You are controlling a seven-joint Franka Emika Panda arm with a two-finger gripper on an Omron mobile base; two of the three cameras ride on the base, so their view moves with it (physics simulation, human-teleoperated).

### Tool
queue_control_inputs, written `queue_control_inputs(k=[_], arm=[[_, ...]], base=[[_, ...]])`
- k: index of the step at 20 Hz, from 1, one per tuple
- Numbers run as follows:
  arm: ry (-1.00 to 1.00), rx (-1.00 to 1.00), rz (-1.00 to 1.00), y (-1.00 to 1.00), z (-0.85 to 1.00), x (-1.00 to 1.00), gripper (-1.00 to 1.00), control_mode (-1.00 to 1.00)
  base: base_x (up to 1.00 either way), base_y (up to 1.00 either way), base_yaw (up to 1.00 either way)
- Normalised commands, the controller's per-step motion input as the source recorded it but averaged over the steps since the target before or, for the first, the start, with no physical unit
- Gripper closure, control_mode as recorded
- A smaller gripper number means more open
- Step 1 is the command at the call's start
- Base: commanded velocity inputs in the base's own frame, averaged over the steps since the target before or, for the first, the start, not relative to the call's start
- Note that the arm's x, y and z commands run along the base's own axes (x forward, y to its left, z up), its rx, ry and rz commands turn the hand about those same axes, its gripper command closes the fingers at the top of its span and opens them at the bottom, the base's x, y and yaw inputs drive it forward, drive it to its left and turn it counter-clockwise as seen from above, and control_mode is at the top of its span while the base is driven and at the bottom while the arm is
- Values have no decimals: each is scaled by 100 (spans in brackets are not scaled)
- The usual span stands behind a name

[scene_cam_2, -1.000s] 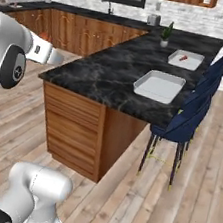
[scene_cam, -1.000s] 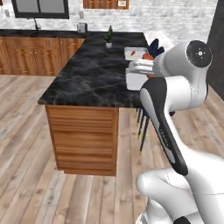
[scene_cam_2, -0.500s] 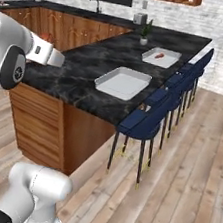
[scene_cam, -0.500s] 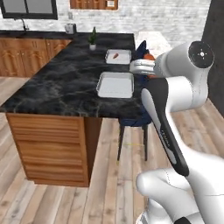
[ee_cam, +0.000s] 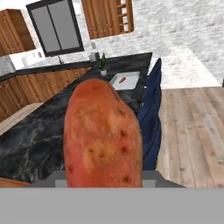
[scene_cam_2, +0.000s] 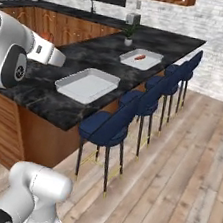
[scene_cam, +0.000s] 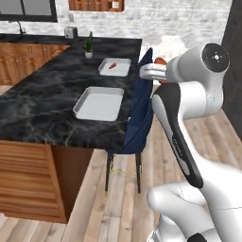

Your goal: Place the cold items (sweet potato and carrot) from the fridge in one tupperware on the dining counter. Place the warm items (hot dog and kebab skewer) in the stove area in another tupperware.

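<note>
My gripper (ee_cam: pixel 104 177) is shut on a big reddish-brown sweet potato (ee_cam: pixel 103 131), which stands upright and hides the fingertips in the hand view. A sliver of the sweet potato (scene_cam: pixel 160 60) shows behind my wrist in the left base view. Two white tupperware trays lie on the black dining counter (scene_cam: pixel 42 104). The near tupperware (scene_cam: pixel 98 103) (scene_cam_2: pixel 87 84) holds nothing. The far tupperware (scene_cam: pixel 115 67) (scene_cam_2: pixel 140 59) holds the orange carrot (scene_cam: pixel 112 65) (scene_cam_2: pixel 140 57). The hot dog and kebab skewer are out of view.
Navy bar stools (scene_cam_2: pixel 112 126) line the counter's right side, and the nearest stool (scene_cam: pixel 140 111) stands between my arm and the trays. A small potted plant (scene_cam: pixel 89 45) sits at the counter's far end. Open wooden floor (scene_cam_2: pixel 186 165) lies to the right.
The base has driven on, so both base views have shifted: the counter and trays now sit closer and further left. The sweet potato stays in the shut gripper.
</note>
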Motion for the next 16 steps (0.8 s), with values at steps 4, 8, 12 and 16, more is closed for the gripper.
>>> queue_control_inputs(k=[4,8,12,16], arm=[[0,0,0,0,0,0,100,100],[0,0,0,0,0,0,100,100],[0,0,0,0,0,0,100,100],[0,0,0,0,0,0,100,100]], base=[[36,-100,18],[40,-100,18],[44,-100,19],[49,-100,19]])
